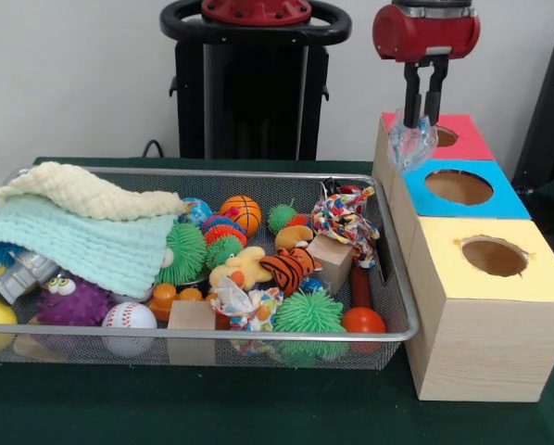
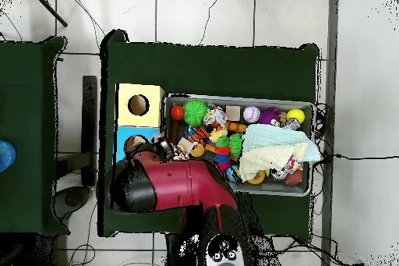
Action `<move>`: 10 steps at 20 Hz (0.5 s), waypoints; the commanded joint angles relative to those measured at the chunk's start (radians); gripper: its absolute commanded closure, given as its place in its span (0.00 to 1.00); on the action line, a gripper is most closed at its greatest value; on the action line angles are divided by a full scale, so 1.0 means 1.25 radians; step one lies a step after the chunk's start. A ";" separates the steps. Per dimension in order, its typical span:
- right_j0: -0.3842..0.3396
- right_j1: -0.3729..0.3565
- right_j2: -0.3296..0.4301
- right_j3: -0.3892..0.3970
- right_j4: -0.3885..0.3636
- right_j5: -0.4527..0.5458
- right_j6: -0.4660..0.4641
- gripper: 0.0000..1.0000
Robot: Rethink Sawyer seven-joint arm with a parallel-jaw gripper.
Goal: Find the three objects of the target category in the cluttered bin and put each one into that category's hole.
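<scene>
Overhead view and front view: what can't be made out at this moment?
- Red box: the arm covers it in the overhead view.
- Hand: hidden under the arm in the overhead view.
- Crinkly clear item in the hand: what it is cannot be told.
- Toys under the blanket: hidden in both views.
</scene>
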 commanded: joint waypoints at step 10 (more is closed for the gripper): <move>0.031 0.017 -0.028 -0.021 0.049 0.004 0.184 1.00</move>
